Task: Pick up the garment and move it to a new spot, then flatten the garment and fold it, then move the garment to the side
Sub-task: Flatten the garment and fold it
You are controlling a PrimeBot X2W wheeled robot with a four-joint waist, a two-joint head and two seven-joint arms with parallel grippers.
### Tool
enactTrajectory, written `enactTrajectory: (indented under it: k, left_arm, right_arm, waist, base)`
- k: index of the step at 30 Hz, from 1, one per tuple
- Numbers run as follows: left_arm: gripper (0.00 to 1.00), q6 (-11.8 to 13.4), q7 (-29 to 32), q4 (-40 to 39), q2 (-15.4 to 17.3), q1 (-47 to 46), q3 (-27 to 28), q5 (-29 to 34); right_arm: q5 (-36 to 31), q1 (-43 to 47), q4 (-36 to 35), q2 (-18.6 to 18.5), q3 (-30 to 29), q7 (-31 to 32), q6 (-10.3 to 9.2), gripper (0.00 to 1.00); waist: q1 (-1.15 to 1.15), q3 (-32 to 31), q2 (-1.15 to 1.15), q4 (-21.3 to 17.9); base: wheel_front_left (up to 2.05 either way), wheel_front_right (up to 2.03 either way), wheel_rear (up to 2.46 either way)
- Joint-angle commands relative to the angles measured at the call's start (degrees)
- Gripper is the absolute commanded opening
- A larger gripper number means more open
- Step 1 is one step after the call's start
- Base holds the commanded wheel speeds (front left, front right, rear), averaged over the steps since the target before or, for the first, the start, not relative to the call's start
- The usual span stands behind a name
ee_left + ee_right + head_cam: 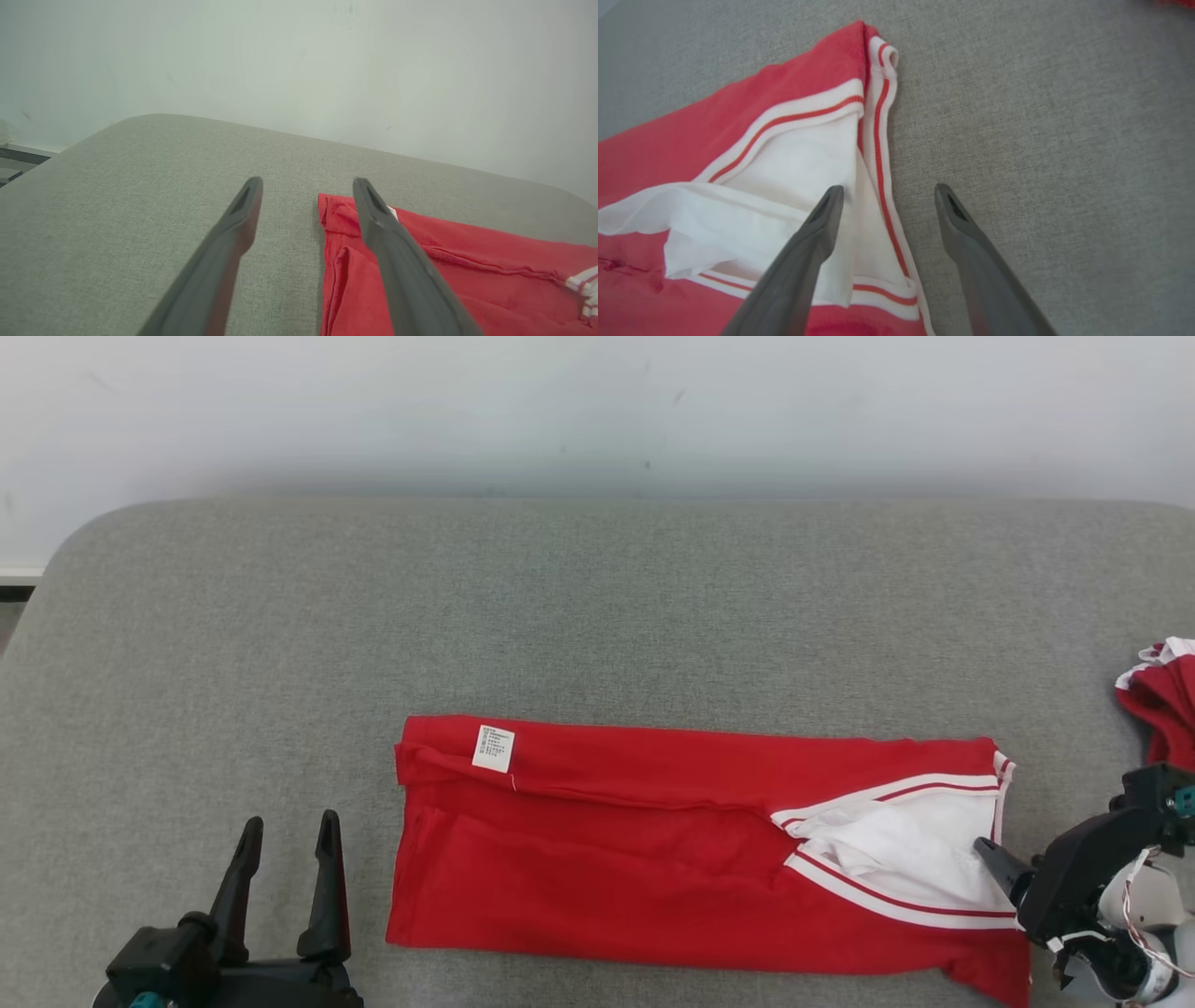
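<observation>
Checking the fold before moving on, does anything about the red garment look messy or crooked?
On the red garment, the white panel at its right end is bunched and wrinkled, and its near right corner sticks out unevenly.

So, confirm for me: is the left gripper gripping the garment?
No, the left gripper stands open beside the garment, with nothing between its fingers.

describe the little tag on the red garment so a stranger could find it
On the grey table lies a long folded red garment. Near its far left corner sits the tag, a small white printed rectangle, unlike the red-striped white trim at the right end.
</observation>
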Motion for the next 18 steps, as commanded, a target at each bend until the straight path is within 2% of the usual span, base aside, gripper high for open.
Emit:
enactTrajectory:
  k: [1,7,13,14,15,16,18]
  left_arm:
    - [1.00,-0.1,0.0,0.0,-0.1,-0.6,0.4,0.8]
    - [1.00,-0.5,0.0,-0.7,-0.2,-1.0,0.3,2.8]
    - [1.00,-0.8,0.0,-0.7,-0.2,-2.2,0.5,3.0]
    - [1.00,-0.8,0.0,-0.5,-0.3,-2.3,0.6,3.0]
    - [1.00,-0.9,0.0,-0.2,-0.3,-2.6,0.7,3.0]
    - [1.00,-0.9,0.0,-0.1,-0.3,-2.8,0.7,3.0]
    - [1.00,-0.9,0.0,0.3,-0.3,-3.3,0.7,2.8]
  right_arm:
    - [-1.0,-0.8,2.1,0.6,-0.7,-1.1,-0.15,1.00]
    - [-3.7,-2.5,8.0,2.8,-1.5,-3.4,-0.14,1.00]
    - [-4.3,-2.8,11.7,4.2,1.6,-2.7,-0.12,1.00]
    - [-4.0,-2.7,12.2,4.3,2.1,-2.5,-0.03,0.84]
    - [-3.8,-2.8,12.9,4.2,2.8,-2.6,0.00,0.22]
    - [-4.1,-3.0,13.1,3.9,3.0,-3.2,-0.01,0.00]
    - [-5.1,-3.7,13.5,3.2,2.3,-5.0,-0.01,0.00]
  waist:
    - [0.00,0.4,0.00,0.6]
    - [0.00,0.4,0.00,1.4]
    - [0.00,0.1,0.00,1.4]
    - [0.00,0.1,0.00,1.3]
    - [0.00,0.0,0.00,1.2]
    - [0.00,0.0,0.00,1.0]
    - [0.00,0.1,0.00,0.8]
  base:
    - [0.00,0.00,0.00]
    - [0.00,0.00,0.00]
    - [0.00,0.00,0.00]
    - [0.00,0.00,0.00]
    - [0.00,0.00,0.00]
    - [0.00,0.00,0.00]
    - [0.00,0.00,0.00]
